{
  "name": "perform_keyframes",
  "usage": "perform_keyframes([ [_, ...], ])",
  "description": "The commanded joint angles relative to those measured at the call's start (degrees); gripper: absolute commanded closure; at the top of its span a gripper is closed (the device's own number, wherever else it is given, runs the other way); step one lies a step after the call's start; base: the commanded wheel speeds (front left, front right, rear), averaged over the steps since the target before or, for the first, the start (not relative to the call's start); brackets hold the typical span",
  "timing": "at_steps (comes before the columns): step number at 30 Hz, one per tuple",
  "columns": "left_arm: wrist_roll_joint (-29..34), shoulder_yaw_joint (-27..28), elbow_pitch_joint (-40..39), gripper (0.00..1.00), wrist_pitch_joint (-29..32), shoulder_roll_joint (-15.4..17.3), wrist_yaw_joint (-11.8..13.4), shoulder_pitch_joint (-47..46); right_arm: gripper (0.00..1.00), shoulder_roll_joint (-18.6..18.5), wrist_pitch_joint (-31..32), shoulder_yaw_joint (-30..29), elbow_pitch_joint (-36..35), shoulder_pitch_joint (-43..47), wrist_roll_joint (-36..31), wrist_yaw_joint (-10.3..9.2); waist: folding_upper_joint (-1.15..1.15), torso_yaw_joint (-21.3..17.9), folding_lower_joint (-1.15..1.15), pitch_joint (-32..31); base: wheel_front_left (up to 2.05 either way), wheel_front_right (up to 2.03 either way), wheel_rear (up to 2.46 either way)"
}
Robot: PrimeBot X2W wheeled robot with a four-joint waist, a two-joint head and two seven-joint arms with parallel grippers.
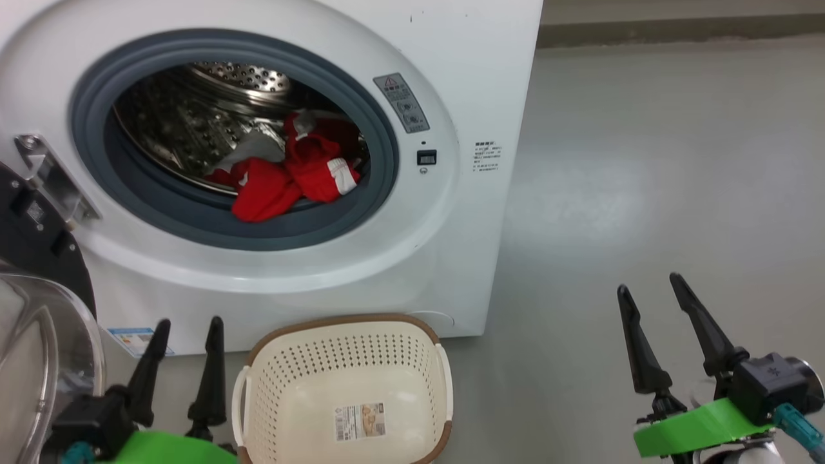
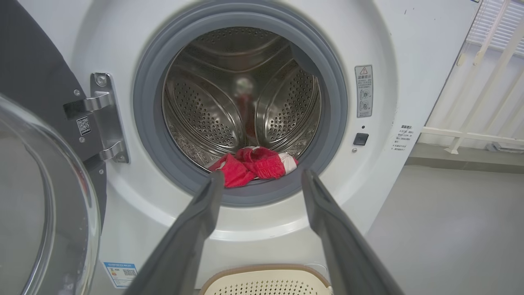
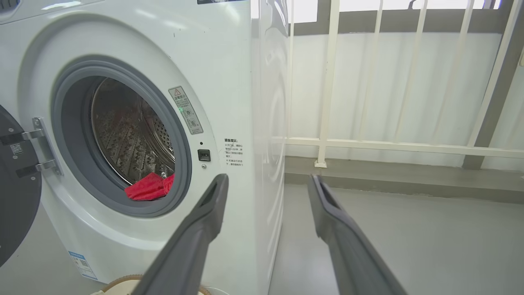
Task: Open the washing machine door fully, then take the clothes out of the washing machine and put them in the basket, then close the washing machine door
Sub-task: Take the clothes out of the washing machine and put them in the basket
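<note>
Clothes (image 1: pixel 283 183) lie clear of both grippers, a red heap with white trim at the six-o'clock lip of the drum (image 1: pixel 187 122), its front edge draped onto the grey gasket (image 1: pixel 380 148).

The left gripper (image 1: pixel 188 322) sits at seven o'clock in the head view. Its jaws are spread wide with nothing between them, and its fingers point toward twelve at the lower front of the machine (image 1: pixel 477 77). In the left wrist view the two fingers frame the heap, which shows at twelve o'clock just past their tips.

The right gripper (image 1: pixel 648 283) is at four o'clock in the head view. Its jaws are likewise wide apart and hold nothing. It hangs over the grey floor (image 1: pixel 644 161), off the machine's right side and well apart from the opening.

Between the two grippers, at six o'clock, the basket (image 1: pixel 348 320) stands on the floor close against the machine's front. It is just beside the left gripper, and a paper label (image 1: pixel 359 422) shows on its bottom.

The door (image 1: pixel 32 245) is swung open on its hinge (image 1: pixel 51 174) at nine o'clock of the opening. Its clear glass bowl bulges at eight o'clock in the head view, next to the left gripper.

A white railing (image 3: pixel 327 82) stands beyond the machine at one o'clock in the right wrist view.
</note>
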Motion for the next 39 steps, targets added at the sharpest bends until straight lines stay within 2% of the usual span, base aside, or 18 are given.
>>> perform_keyframes([
  [1, 0.5, 2.2, -1.0, 0.00, 0.1, 1.1, 0.6, -4.2, 0.00, -0.8, -0.4, 1.9, -1.6, -3.5, -0.1, 0.28, 0.00, -0.2, 0.00, 2.3, 0.00, 0.00, 0.00],
  [15, 0.1, 1.1, 6.2, 0.00, 0.6, 1.2, -0.6, -19.6, 0.00, -0.8, -0.4, 3.2, -2.0, -8.9, -0.2, 0.28, 0.00, -0.3, 0.00, 10.6, 0.00, 0.00, 0.00],
  [28, 0.1, 0.3, 20.9, 0.00, -1.4, 1.8, -3.4, -38.4, 0.00, -0.8, -0.4, 4.6, -2.9, -14.4, -0.7, 0.28, 0.00, -2.1, 0.00, 21.0, 0.00, 0.00, 0.00],
  [39, 1.2, -0.3, 31.3, 0.00, -0.2, 3.7, -3.3, -51.5, 0.00, -0.8, -0.4, 4.8, -3.6, -16.7, -0.1, 0.28, 0.00, -4.5, 0.00, 27.1, 0.00, 0.00, 0.00],
])
